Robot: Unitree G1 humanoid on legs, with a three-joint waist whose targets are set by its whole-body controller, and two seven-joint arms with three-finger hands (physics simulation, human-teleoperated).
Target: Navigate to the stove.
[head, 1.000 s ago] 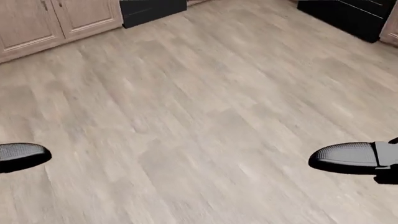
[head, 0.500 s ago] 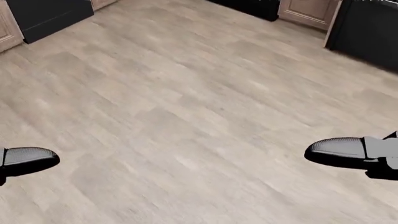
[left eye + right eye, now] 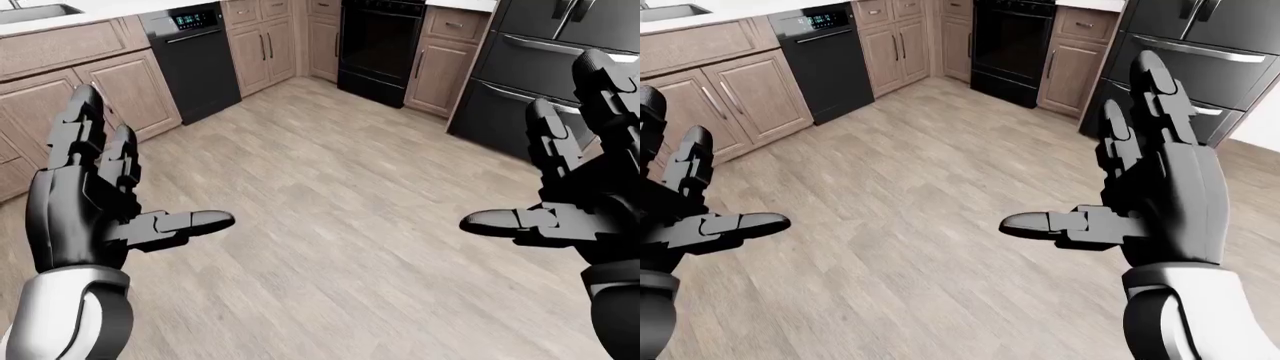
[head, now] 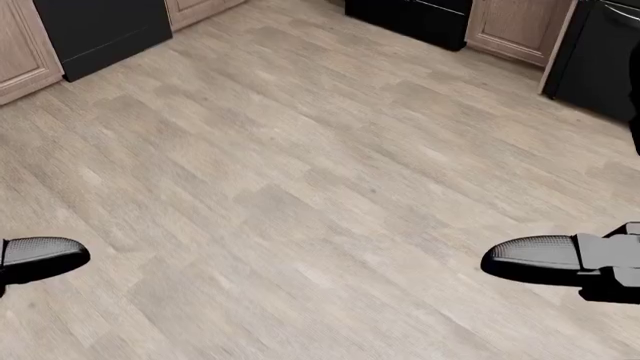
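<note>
The black stove (image 3: 378, 41) is seen at the top centre of the left-eye view, set between wooden cabinets (image 3: 265, 45) on its left and a narrow cabinet (image 3: 445, 60) on its right, with a dark refrigerator (image 3: 545, 67) beyond that. A black dishwasher (image 3: 192, 60) is fitted further left under the counter (image 3: 70, 13). A broad stretch of pale wood floor (image 4: 300, 187) lies between. The left hand (image 3: 85, 210) and right hand (image 3: 1165, 202) are held up, fingers spread wide, nothing gripped.

one stove (image 3: 378, 41), one dishwasher (image 3: 190, 56), two hands (image 3: 90, 202) (image 3: 1165, 195)
</note>
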